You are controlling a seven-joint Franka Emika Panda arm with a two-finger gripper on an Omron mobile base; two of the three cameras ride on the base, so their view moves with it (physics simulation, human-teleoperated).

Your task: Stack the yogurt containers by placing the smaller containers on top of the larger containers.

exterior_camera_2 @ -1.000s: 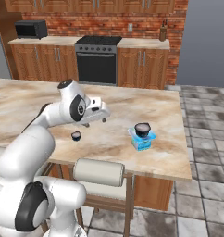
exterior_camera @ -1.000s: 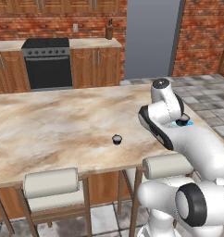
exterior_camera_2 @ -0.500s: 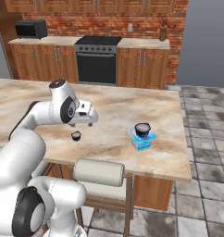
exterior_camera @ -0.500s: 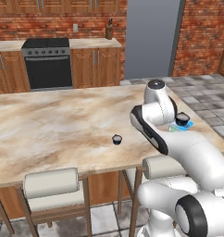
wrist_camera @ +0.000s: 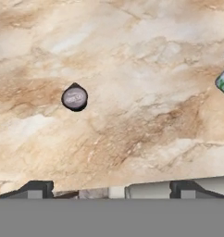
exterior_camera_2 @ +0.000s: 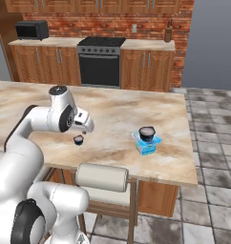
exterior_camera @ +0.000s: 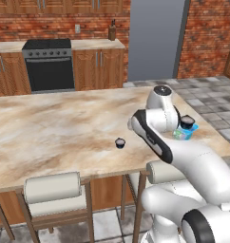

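Small dark cup (wrist_camera: pixel 74 97) untouched on counter; pincer (wrist_camera: pixel 111 189) seemingly wide, empty.

Home kitchen, rendered. Black oven range (exterior_camera_2: pixel 100 61) set in wooden cabinets (exterior_camera_2: pixel 147 68) along red brick wall (exterior_camera: pixel 209 33). Microwave (exterior_camera_2: pixel 31 29) on back counter, bottle (exterior_camera_2: pixel 168 33) near its other end. Marble island tabletop (exterior_camera_2: pixel 117 114) with padded stools (exterior_camera: pixel 52 189) tucked under. Grey stone-tile floor (exterior_camera_2: pixel 213 157).

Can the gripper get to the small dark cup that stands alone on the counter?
Probably yes. The small dark cup stands alone on bare marble counter, nothing beside it, and the gripper is open above it.
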